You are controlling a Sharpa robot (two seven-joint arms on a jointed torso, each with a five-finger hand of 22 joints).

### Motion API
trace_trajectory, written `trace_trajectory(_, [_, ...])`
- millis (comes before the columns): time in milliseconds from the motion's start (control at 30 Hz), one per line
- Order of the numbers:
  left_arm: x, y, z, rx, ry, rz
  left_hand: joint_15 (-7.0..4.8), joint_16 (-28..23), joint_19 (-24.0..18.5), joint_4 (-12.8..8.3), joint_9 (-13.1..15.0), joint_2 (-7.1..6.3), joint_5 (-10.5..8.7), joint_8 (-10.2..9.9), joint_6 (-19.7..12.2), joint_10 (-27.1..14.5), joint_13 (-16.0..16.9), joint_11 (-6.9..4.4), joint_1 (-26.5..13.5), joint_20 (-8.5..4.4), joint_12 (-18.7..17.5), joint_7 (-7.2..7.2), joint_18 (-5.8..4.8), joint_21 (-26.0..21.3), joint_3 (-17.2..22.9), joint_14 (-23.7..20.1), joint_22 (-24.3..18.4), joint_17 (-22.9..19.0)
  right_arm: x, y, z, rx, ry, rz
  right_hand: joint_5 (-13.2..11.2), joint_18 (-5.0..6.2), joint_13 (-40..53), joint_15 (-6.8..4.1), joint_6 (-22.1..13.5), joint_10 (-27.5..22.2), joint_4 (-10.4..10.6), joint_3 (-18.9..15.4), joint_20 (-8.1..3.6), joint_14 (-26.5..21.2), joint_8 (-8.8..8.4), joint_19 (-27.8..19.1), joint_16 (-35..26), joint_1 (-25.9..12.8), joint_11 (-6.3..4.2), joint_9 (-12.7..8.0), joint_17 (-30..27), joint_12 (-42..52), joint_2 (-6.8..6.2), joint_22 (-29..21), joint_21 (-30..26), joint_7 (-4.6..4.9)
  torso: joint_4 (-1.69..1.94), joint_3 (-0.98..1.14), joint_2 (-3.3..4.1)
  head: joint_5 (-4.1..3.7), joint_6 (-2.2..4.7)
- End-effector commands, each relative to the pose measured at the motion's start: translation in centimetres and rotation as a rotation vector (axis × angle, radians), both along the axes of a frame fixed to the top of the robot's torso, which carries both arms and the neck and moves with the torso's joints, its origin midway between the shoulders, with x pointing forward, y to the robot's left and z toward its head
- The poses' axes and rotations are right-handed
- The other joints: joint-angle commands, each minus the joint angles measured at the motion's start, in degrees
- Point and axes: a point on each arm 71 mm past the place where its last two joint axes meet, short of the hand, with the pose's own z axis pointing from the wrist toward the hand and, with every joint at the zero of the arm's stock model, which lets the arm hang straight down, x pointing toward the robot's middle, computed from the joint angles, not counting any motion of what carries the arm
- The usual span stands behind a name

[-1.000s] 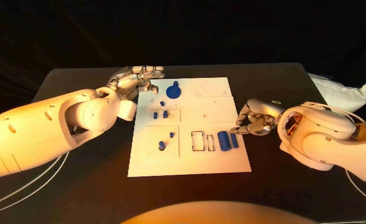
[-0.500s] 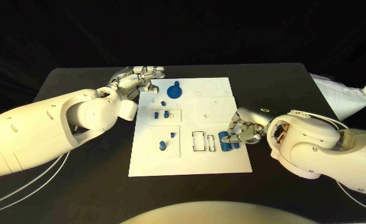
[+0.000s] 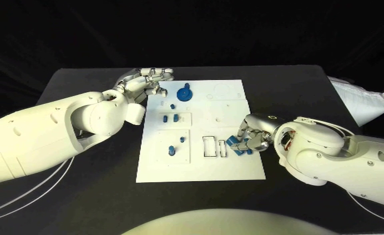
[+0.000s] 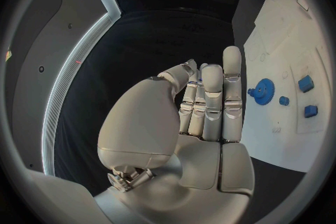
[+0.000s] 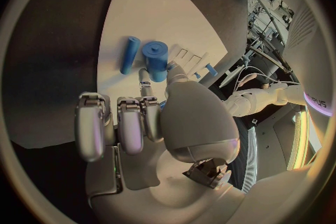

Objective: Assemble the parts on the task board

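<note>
**Little readable writing**

Apart from "PLUS" at the right edge of the right wrist view, no word, number, label or brand can be read. The white rectangular task board point(image 3: 228, 171) carries only thin outlined rectangles and circles, with no lettering. The small blue plastic parts point(image 3: 168, 119) on it are plain. The black table point(image 3: 88, 190) bears no marking. The silver many-fingered left hand point(image 3: 146, 83) and the silver many-fingered right hand point(image 3: 252, 135) show no legible print on their surfaces.
</note>
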Motion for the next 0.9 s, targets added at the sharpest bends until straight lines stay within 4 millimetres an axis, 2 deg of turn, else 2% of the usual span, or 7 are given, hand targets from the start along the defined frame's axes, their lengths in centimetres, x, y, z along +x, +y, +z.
trace_trajectory(33, [-0.1, -0.1, 0.1, -0.012, 0.0, -0.013, -0.09, 0.0, 0.0, 0.1, -0.1, -0.03, 0.06, 0.1, 0.0, -0.4, -0.1, -0.14, -0.4, 0.18, 0.2, 0.21, 1.08, -0.4, -0.3, -0.5, -0.1, -0.1, 0.0, 0.1, -0.6, -0.024, 0.027, 0.007, 1.1, -0.86, 11.8, 0.49, -0.4, 3.6, -0.1, -0.3, 0.34, 5.4, 0.43, 1.5, 0.3, 1.0, 0.13, 0.3, 11.8, 0.1, 0.19, 2.4, 0.3, 0.04, 0.04, 0.0, -0.03, 0.15, -0.08])
trace_trajectory(167, [-0.1, -0.1, 0.0, -0.013, 0.003, -0.014, -0.09, 0.0, 0.0, 0.1, -0.1, -0.03, 0.06, 0.1, 0.0, -0.4, -0.1, -0.14, -0.4, 0.18, 0.2, 0.21, 1.08, -0.4, -0.3, -0.5, -0.1, -0.1, -0.1, 0.4, -1.3, -0.014, 0.055, 0.002, 2.0, -0.87, 11.7, 0.48, -0.3, 3.6, -0.4, -0.4, 0.33, 5.4, 0.62, 1.6, 0.3, 1.7, 0.1, 0.6, 11.8, 0.0, 0.64, 2.6, 0.4, -0.02, 0.06, -0.02, -0.1, 0.27, -0.06])
trace_trajectory(500, [-0.1, -0.1, -0.1, -0.014, 0.006, -0.016, -0.1, 0.0, 0.0, 0.1, -0.1, 0.03, 0.08, 0.2, 0.0, -0.5, -0.1, -0.16, -0.4, 0.18, 0.2, 0.2, 1.09, -0.4, -0.3, -0.5, -0.1, -0.1, -0.1, 0.6, -1.6, 0.007, 0.065, -0.01, 2.2, -0.87, 11.6, 0.2, 1.2, 3.5, -0.8, -0.5, 0.15, 5.4, 1.62, 1.6, 0.2, 2.4, -0.3, 1.5, 11.8, -0.3, 1.39, 2.6, 0.4, -0.52, -0.05, -0.08, -0.12, 0.34, 0.0])
trace_trajectory(633, [-0.2, 0.0, -0.1, -0.014, 0.006, -0.017, -0.1, -0.1, 0.0, 0.1, -0.1, 0.07, 0.1, 0.2, 0.0, -0.5, -0.1, -0.17, -0.4, 0.18, 0.2, 0.18, 1.1, -0.4, -0.3, -0.5, -0.1, -0.2, 0.0, 0.6, -1.3, 0.092, 0.047, -0.052, 3.1, -0.91, 11.5, -0.22, 1.9, 3.4, -2.0, 0.5, -0.18, 5.4, 2.23, 1.6, 0.2, 4.6, -0.79, 2.1, 11.6, -0.5, 2.72, 2.8, 0.5, -1.05, -0.09, -0.01, -0.06, 0.32, 0.04])
trace_trajectory(800, [-0.2, 0.0, -0.1, -0.014, 0.006, -0.017, -0.1, -0.1, 0.0, 0.1, -0.1, 0.07, 0.1, 0.2, 0.0, -0.5, -0.1, -0.17, -0.4, 0.18, 0.2, 0.18, 1.1, -0.4, -0.3, -0.5, -0.1, -0.2, 0.0, 0.4, -0.3, 0.248, 0.041, -0.094, 5.8, -0.94, 11.5, -0.54, 2.2, 3.4, -1.8, 1.3, -0.54, 5.4, 2.53, 1.7, 0.1, 4.8, -1.13, 2.6, 11.6, -0.7, 4.12, 3.0, 0.5, -1.38, -0.02, -0.04, -0.11, 0.23, 0.09])
trace_trajectory(833, [-0.2, 0.0, -0.1, -0.014, 0.006, -0.017, -0.12, -0.1, 0.0, 0.0, -0.1, 0.11, 0.12, 0.2, 0.0, -0.5, -0.1, -0.19, -0.3, 0.18, 0.2, 0.15, 1.11, -0.4, -0.3, -0.5, -0.1, -0.2, 0.0, 0.4, 0.0, 0.281, 0.052, -0.101, 6.7, -0.94, 11.4, -0.67, 2.0, 3.3, -2.4, 1.9, -0.64, 5.4, 2.51, 1.7, 0.1, 5.7, -1.27, 2.8, 11.5, -0.9, 4.27, 3.0, 0.5, -1.52, -0.01, -0.07, -0.13, 0.21, 0.1])
trace_trajectory(900, [-0.2, 0.0, -0.1, -0.014, 0.005, -0.016, -0.13, -0.1, 0.0, 0.0, -0.1, 0.17, 0.13, 0.2, 0.0, -0.5, -0.1, -0.22, -0.2, 0.17, 0.3, 0.11, 1.11, -0.5, -0.3, -0.6, -0.1, -0.3, 0.2, 0.5, 0.6, 0.341, 0.079, -0.111, 6.5, -0.93, 11.4, -0.72, 1.9, 3.3, -2.9, 2.2, -0.72, 5.3, 2.51, 1.7, 0.1, 6.2, -1.29, 2.9, 11.5, -1.0, 4.05, 2.9, 0.5, -1.52, -0.11, -0.05, -0.12, 0.27, 0.17])
